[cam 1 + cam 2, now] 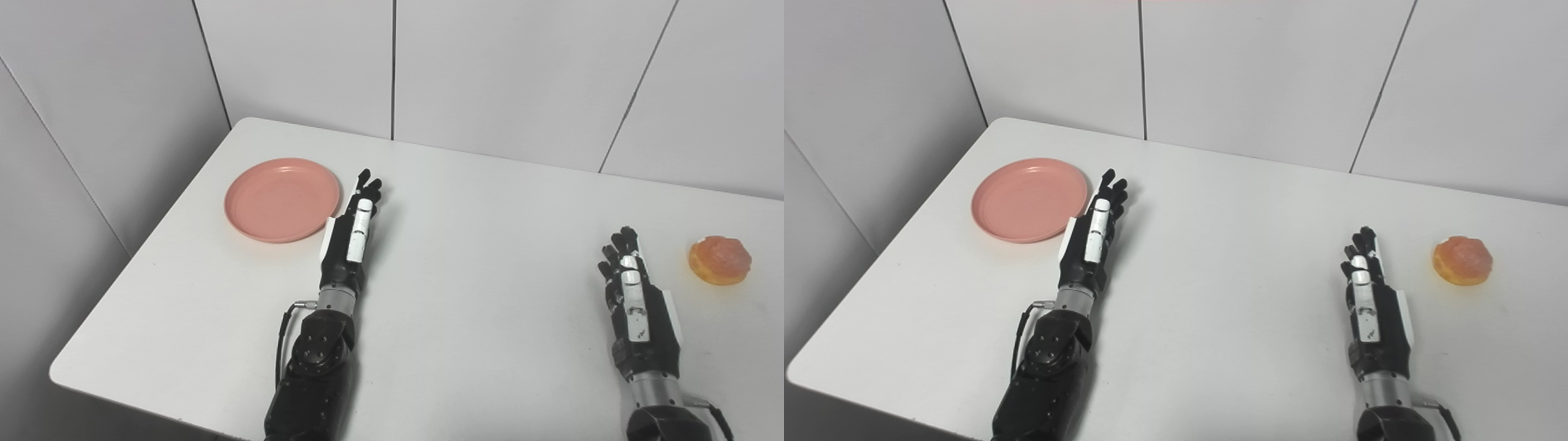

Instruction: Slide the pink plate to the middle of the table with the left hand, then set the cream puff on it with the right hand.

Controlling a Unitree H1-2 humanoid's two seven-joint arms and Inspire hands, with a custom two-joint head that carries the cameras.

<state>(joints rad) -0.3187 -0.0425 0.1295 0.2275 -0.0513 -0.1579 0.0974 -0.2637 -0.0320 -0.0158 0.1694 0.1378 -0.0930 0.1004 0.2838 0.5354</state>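
Pink plate [282, 199] on white table [465, 257], far-left area, just left of left hand [352, 229]; hand's edge at plate rim, contact unclear. Left hand flat, fingers extended forward, holding nothing. Right hand [637, 294] well apart to right, fingers loosely extended, empty. Cream puff [719, 260] on table just right of right hand, not touching.
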